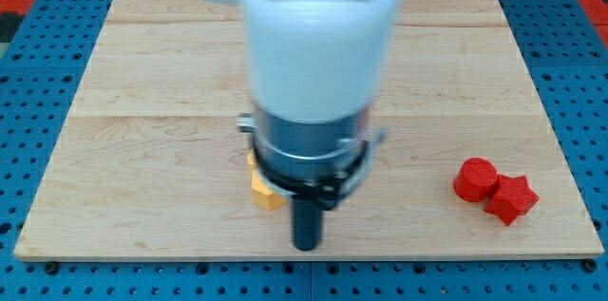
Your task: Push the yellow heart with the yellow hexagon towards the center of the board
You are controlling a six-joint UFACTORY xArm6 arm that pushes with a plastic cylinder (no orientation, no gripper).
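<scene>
My tip [305, 242] sits near the view's bottom edge of the board [142, 73], a bare rod with nothing to open or close. Just up and to the view's left of it a yellow block [267, 190] peeks out from under my arm — I cannot tell whether it is the heart or the hexagon, and the other yellow piece is hidden. The centre lies beyond, toward the view's top, so I judge the push must run upward. Well off right sit a red cylinder [475, 178] and red star [513, 197], touching.
</scene>
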